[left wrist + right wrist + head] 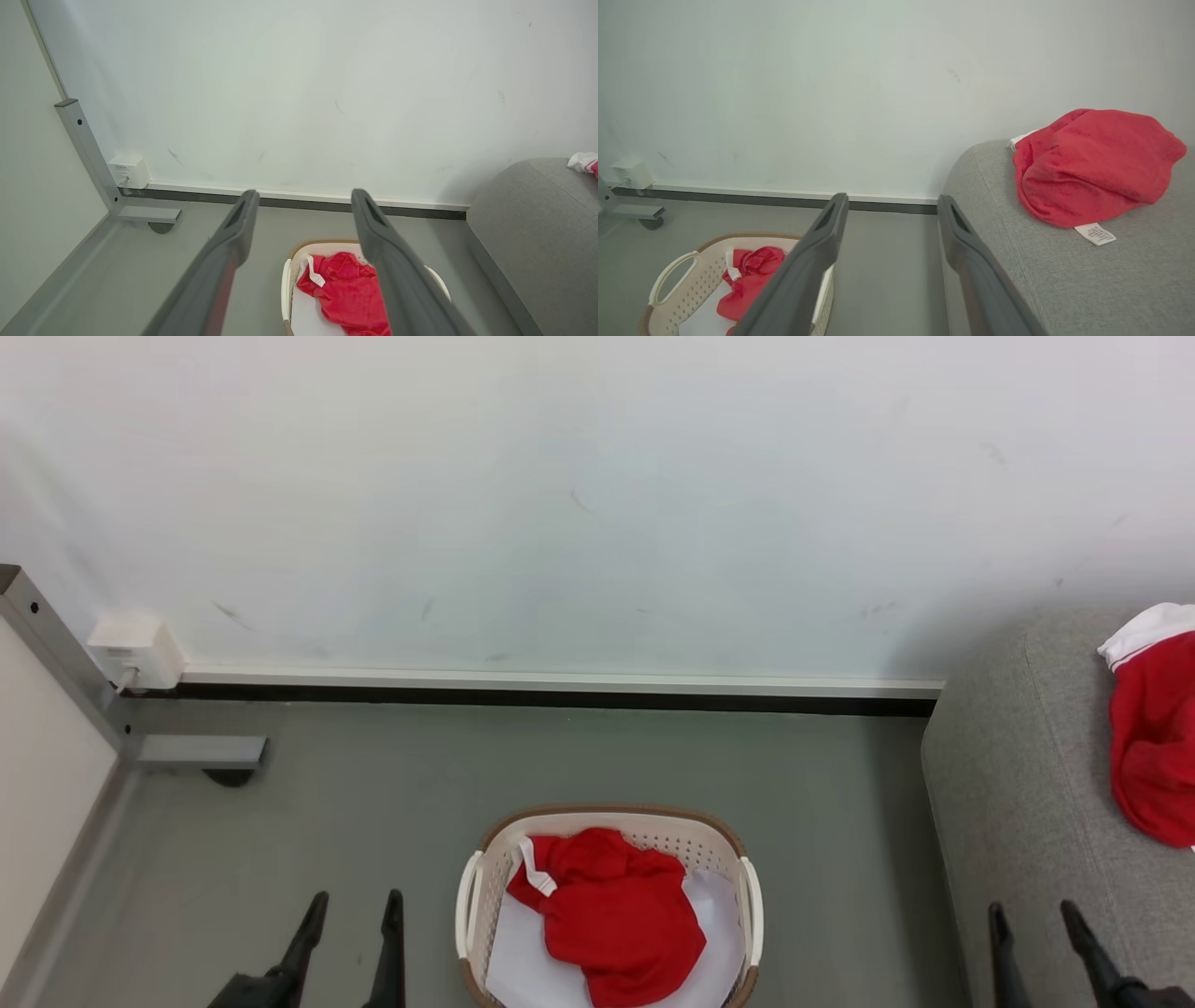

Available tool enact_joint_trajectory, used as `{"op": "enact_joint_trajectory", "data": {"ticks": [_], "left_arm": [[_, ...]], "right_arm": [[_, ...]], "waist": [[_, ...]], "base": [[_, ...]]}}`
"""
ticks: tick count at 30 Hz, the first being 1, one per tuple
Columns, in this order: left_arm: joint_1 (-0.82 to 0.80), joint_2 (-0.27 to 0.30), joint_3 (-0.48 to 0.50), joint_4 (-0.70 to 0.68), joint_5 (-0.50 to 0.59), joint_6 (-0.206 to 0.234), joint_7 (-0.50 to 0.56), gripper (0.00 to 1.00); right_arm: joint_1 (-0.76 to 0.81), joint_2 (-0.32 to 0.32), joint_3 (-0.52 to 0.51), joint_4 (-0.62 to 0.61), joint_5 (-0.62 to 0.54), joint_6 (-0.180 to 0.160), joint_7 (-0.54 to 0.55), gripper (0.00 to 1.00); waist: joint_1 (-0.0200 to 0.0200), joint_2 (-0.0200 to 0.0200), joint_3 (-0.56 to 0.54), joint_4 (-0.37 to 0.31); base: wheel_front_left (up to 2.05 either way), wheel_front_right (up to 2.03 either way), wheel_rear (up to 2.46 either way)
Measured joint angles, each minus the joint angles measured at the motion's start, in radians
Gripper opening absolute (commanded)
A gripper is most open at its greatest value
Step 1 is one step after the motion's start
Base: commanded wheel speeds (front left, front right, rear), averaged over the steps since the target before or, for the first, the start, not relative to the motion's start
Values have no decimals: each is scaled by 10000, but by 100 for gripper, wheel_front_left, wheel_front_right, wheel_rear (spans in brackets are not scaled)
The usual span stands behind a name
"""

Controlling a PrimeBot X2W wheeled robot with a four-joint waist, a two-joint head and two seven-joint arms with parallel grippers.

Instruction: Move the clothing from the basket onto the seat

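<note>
A crumpled red garment with white trim lies in the cream basket on the floor, on top of a flat white sheet. A second red garment rests on the grey seat at the right; its white label hangs out. My left gripper hovers open to the left of the basket, empty. My right gripper stands open and empty at the seat's front left edge. The left wrist view has the basket garment beyond the open fingers.
A pale wall with a dark skirting strip runs behind the basket. A grey metal frame with a foot and caster and a white socket box stand at the far left. Grey floor surrounds the basket.
</note>
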State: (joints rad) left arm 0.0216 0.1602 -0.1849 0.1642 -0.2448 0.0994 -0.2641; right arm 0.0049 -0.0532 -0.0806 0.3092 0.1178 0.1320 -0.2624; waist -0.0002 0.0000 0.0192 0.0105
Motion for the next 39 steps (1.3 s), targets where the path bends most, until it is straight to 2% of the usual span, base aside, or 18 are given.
{"op": "enact_joint_trajectory", "data": {"ticks": [8,25,32,39], "left_arm": [[217,-477,583,190,445,-644,0,100],[129,-863,1287,407,1045,-1306,0,100],[-1086,-800,1139,654,1346,-1624,0,100],[-3418,-418,167,1965,1975,-2015,688,100]], "right_arm": [[195,27,407,82,472,0,0,100],[67,27,604,-59,541,0,-2,100],[-594,27,533,-527,537,0,-4,100],[-1616,21,502,-1223,539,0,-21,100]], "waist": [[2,0,-154,-14],[2,0,61,-297],[2,0,764,-600],[4,0,2093,-1050]], "base": [[0,0,0],[0,0,0],[0,0,0],[0,0,0]]}}
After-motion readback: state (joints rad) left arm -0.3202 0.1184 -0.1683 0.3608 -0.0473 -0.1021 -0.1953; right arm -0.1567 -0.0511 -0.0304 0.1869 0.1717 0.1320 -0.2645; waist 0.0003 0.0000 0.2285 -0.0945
